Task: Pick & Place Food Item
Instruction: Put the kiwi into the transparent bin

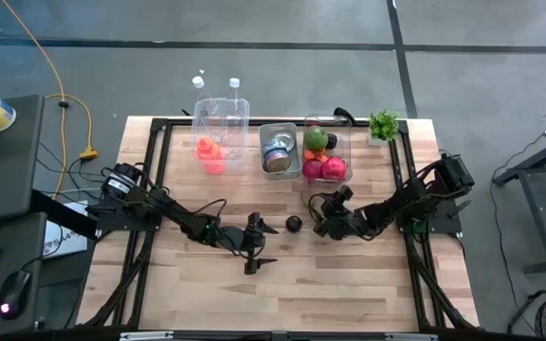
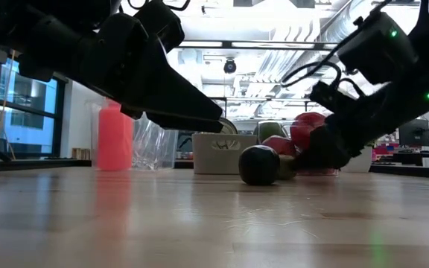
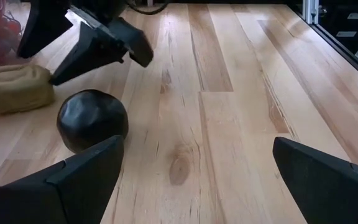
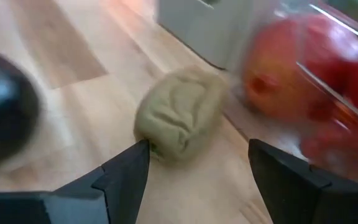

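Observation:
A lumpy olive-tan food item [image 4: 179,118] lies on the wooden table beside the fruit bin. My right gripper [image 4: 197,149] is open and low over the table. Its fingers stand just short of the item, one fingertip [image 4: 143,149] close to its edge. In the high view my right gripper [image 1: 318,220] hides the item. A black ball [image 1: 294,224] rests on the table between the two grippers, seen also as the ball [image 3: 92,121]. My left gripper [image 1: 263,244] is open, near the table's middle, facing the ball.
Along the far edge stand a clear bin with a pink bottle [image 1: 211,156], a grey bin with a can [image 1: 278,152] and a clear bin of red and green fruit [image 1: 325,152]. A small plant [image 1: 383,123] sits at the far right corner. Bare wood lies toward the near edge.

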You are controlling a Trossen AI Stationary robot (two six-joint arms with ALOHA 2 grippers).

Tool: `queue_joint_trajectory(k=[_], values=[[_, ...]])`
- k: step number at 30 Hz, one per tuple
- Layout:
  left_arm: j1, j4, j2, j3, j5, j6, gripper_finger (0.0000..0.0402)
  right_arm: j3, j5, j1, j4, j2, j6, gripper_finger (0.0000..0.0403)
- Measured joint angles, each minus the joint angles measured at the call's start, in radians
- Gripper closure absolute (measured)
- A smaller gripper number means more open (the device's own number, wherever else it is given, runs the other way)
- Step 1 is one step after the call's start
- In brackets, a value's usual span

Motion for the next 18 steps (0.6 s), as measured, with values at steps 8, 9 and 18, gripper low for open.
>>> queue_joint_trajectory(k=[8, 9, 18], values=[[0.000, -0.012, 0.000, 0.000, 0.000, 0.000, 0.0002, 0.000, 0.044, 0.002, -0.057, 0.000, 0.128, 0.0141], [0.000, -0.012, 0.000, 0.000, 0.000, 0.000, 0.0002, 0.000, 0.040, 0.007, -0.053, 0.000, 0.129, 0.0141], [0.000, -0.013, 0.000, 0.000, 0.000, 0.000, 0.0002, 0.000, 0.120, 0.098, 0.042, 0.000, 0.035, 0.0141]])
